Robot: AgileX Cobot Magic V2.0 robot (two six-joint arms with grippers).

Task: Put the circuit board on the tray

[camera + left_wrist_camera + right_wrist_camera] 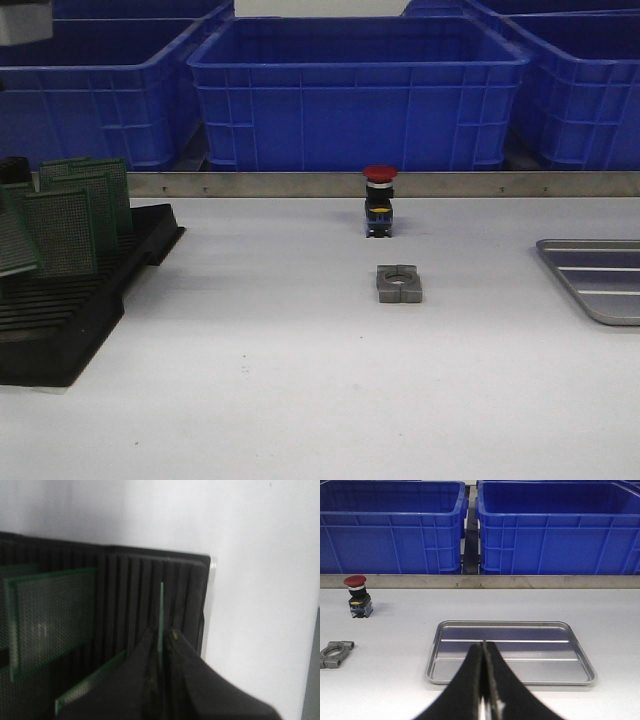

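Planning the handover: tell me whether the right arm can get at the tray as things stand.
Probably yes. In the right wrist view the tray lies bare on the table directly beyond the shut right gripper, nothing between them; the red button switch and metal clamp sit well aside.

On the table (300, 400) the slotted rack (70, 310) lies at the far left, with several circuit boards (75, 215) standing on edge in its slots. The left claw (161, 647) sits over the rack's end slots, one board edge (161, 610) between its fingers, the other boards off to its side. The tray (510, 652) lies on the table at the far right, directly ahead of and below the right claw (483, 650). Between rack and tray, mid-table, a push-button switch (379, 202) stands behind a small metal clamp block (399, 283) (both well apart from either claw). Crates (360, 90) line up behind the table's back rail (300, 184).
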